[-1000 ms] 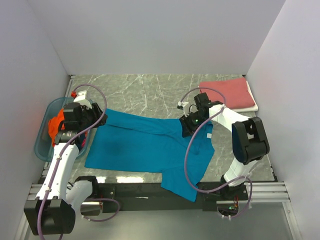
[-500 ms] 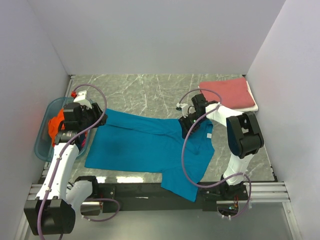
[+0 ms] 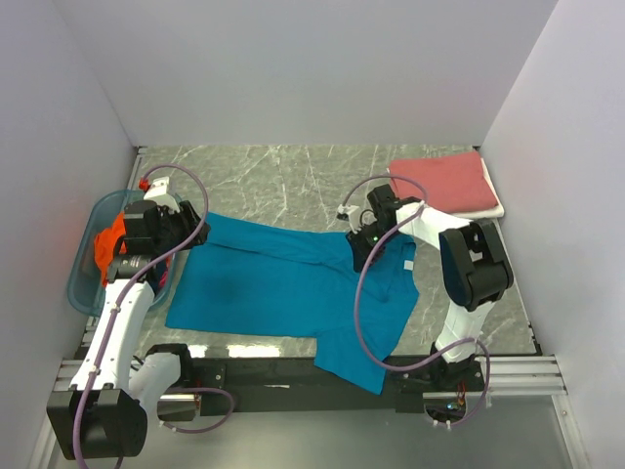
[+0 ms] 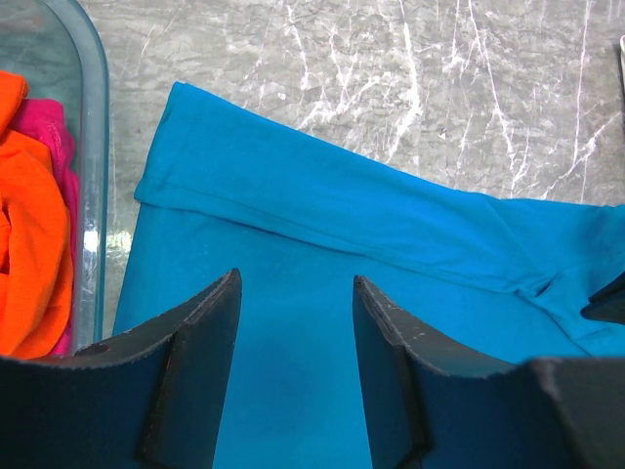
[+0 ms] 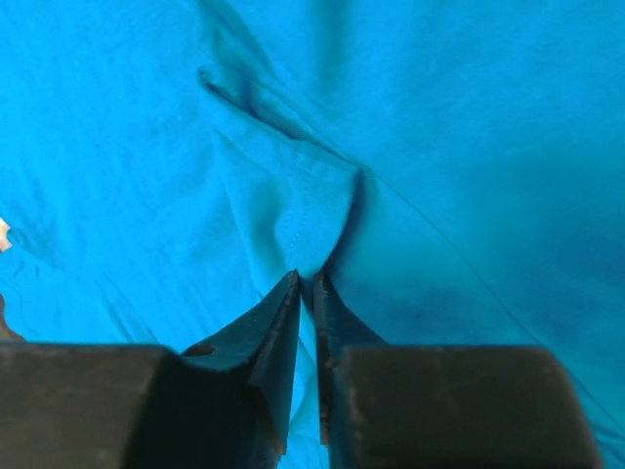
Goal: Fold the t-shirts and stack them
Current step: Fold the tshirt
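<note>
Under the left tool [image 4: 295, 293], the teal shirt [image 4: 322, 254] is soft, matt cloth with stitched hems. Beyond the tool, the worktop [image 4: 391, 68] looks like glossy veined stone. To the tool's left, the tub [image 4: 95, 195] is shiny translucent plastic holding a matt orange shirt [image 4: 29, 244].

Take the spread t-shirt [image 3: 283, 283] as your marker. It lies flat on the table [image 3: 283, 176], across the near middle, and its near right part reaches past the table's front edge.

Left of it, just beside its left edge, you have the tub [image 3: 80, 288], and in the tub lies a crumpled t-shirt [image 3: 107, 244].

Behind it and to the right, apart from it, you find the folded t-shirt [image 3: 444, 179], which rests on a folded cloth [image 3: 493, 209] in the far right corner.

The left gripper [image 4: 296, 293] hangs over the spread t-shirt's rear left corner. The right gripper [image 5: 305, 283] sits on its right part, near the rear edge.
</note>
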`<act>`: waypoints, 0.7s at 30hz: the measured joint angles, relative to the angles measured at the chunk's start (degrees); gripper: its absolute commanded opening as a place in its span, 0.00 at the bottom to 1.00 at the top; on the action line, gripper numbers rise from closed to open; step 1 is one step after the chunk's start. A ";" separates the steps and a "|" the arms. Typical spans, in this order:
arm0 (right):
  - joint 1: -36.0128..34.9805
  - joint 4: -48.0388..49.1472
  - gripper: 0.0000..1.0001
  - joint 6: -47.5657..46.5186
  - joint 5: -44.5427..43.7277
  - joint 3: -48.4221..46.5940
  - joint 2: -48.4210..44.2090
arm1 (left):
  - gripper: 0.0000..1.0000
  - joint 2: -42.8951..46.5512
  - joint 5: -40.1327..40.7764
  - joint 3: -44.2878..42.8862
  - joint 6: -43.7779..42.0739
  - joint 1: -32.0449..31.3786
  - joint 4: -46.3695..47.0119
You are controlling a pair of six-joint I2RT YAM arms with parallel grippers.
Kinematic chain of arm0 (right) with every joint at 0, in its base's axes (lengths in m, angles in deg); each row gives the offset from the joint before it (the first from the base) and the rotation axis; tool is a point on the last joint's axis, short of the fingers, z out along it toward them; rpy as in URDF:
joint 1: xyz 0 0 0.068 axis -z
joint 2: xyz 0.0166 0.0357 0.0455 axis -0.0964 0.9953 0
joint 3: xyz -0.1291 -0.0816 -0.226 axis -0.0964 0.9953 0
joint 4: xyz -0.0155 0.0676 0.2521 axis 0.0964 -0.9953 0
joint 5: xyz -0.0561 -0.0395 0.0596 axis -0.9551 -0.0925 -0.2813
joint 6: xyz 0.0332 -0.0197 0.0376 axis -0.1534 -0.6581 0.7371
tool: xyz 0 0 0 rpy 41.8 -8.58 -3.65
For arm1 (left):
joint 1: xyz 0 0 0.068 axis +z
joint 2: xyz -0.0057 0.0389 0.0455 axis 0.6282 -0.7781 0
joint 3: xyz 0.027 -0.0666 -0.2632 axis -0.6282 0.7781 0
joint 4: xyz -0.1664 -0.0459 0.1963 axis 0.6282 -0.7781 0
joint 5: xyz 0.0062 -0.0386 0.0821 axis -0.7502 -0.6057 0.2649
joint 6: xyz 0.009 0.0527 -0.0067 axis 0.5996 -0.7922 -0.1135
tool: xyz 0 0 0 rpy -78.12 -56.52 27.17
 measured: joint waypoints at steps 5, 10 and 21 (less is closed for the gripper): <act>-1.75 -1.05 0.08 -0.94 0.26 0.00 -1.51 | 0.55 0.00 0.00 -0.02 -0.02 0.00 0.00; -6.32 -2.38 0.12 -2.32 1.29 0.00 -3.08 | 0.55 0.00 0.02 -0.02 -0.02 0.00 -0.02; -21.64 -7.89 0.36 -7.72 -1.20 -0.42 -3.30 | 0.55 -0.02 0.07 -0.02 -0.02 0.00 -0.02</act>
